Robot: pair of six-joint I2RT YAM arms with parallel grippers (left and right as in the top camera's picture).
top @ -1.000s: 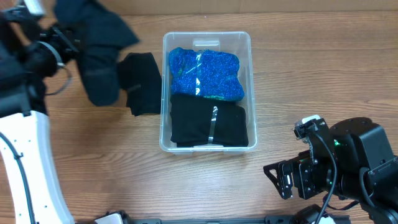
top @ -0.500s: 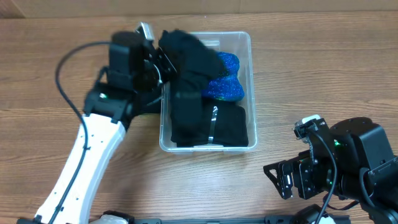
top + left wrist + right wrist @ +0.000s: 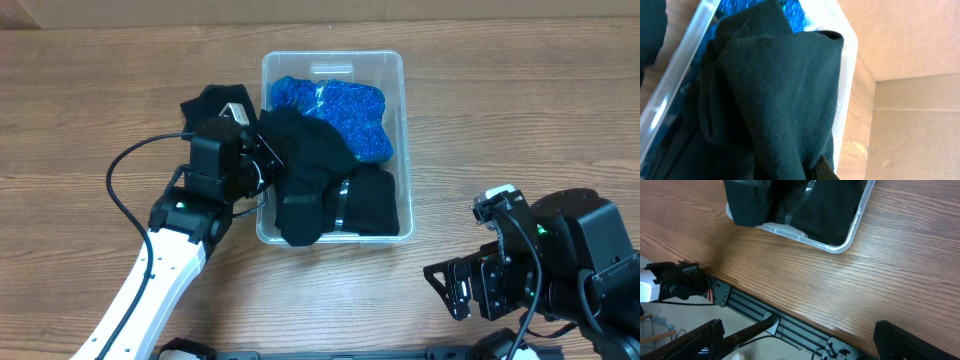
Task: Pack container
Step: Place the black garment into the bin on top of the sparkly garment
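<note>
The clear container (image 3: pixel 333 58) stands mid-table. It holds a blue garment (image 3: pixel 345 105) at the far end and a folded black garment (image 3: pixel 378 205) at the near end. My left gripper (image 3: pixel 263 160) is at the container's left wall, shut on a dark garment (image 3: pixel 305 180) that drapes across the wall and over the near left part of the bin. In the left wrist view this dark garment (image 3: pixel 775 100) fills much of the frame, with one fingertip (image 3: pixel 823 171) under it. My right gripper (image 3: pixel 450 285) is open and empty near the front right, away from the bin.
A black shape (image 3: pixel 205 103) lies on the table left of the container, partly under my left wrist. The right wrist view shows the container's near corner (image 3: pixel 840 247), the hanging dark garment (image 3: pixel 747 205) and the table's front edge (image 3: pixel 790 325).
My left arm swung in from the far left with the dark garment, passed over the container, then drew back and down. The garment now drapes lower and the blue garment shows more. The right arm is still.
</note>
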